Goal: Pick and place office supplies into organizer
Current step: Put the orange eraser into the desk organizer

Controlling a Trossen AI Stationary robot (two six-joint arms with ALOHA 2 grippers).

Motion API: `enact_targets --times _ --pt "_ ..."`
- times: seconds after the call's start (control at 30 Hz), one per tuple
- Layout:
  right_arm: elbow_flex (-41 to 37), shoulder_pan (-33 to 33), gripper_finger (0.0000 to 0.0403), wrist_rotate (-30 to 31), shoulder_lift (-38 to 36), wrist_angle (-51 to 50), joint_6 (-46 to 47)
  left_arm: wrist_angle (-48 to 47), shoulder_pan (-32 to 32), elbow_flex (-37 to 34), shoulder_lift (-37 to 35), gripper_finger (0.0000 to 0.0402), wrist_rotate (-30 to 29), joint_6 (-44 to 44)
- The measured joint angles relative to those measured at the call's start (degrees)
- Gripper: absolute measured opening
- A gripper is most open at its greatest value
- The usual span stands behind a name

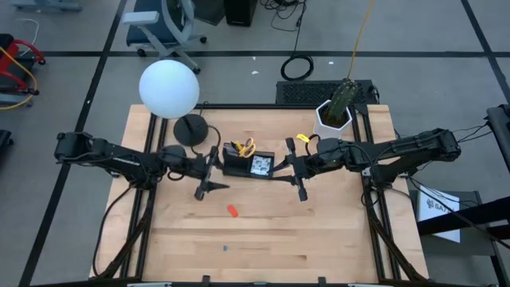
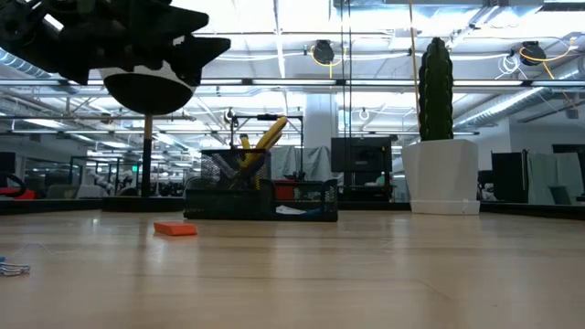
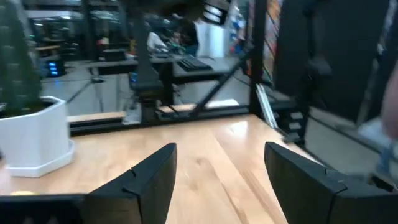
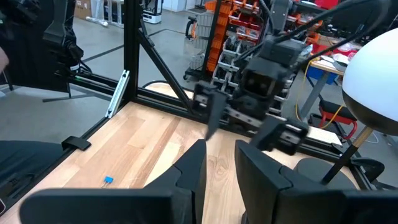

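Note:
The black organizer [image 1: 249,164] stands at the table's middle, between my two grippers. Yellow-handled scissors [image 1: 243,147] stick up out of its taller cup section [image 2: 233,174]. A small red eraser-like piece [image 1: 232,210] lies flat on the wood nearer the front edge. My left gripper [image 1: 215,171] hangs level just left of the organizer, part open, with nothing between its fingers [image 3: 155,174]. My right gripper [image 1: 285,169] hangs level just right of the organizer, its fingers [image 4: 196,158] a narrow gap apart with nothing between them.
A lamp with a white globe [image 1: 169,88] and a round black base [image 1: 191,129] stands behind the left gripper. A white pot with a cactus [image 1: 335,115] stands at the far right. A tiny blue piece [image 1: 225,248] lies near the front edge. Bare wood lies in front of the organizer.

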Motion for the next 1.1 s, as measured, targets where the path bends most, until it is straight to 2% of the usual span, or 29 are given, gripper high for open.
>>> enact_targets --times 0.13,0.37,0.47,0.67,0.9,1.1 --pt "0.0 0.0 0.0075 0.0 0.0 0.0 0.0 -6.5 -3.2 1.0 0.0 0.0240 -1.5 5.5" --pt "0.0 0.0 0.0075 0.0 0.0 0.0 0.0 -35.5 -9.1 13.6 0.5 0.0224 -12.3 10.8" --pt "0.0 0.0 0.0075 -0.3 0.0 -0.3 0.0 -44.2 -11.6 18.6 0.8 0.0219 -15.7 13.1" --pt "0.0 0.0 0.0075 -0.4 0.0 0.0 1.2 -52.9 -15.6 24.6 0.9 0.0220 -16.8 16.7" --pt "0.0 0.0 0.0075 -0.4 0.0 -0.2 1.4 -68.3 -19.0 29.4 1.8 0.0212 -20.8 14.4" --pt "0.0 0.0 0.0075 -0.5 0.0 0.0 1.5 -70.8 -19.7 29.8 1.7 0.0212 -22.6 14.0"
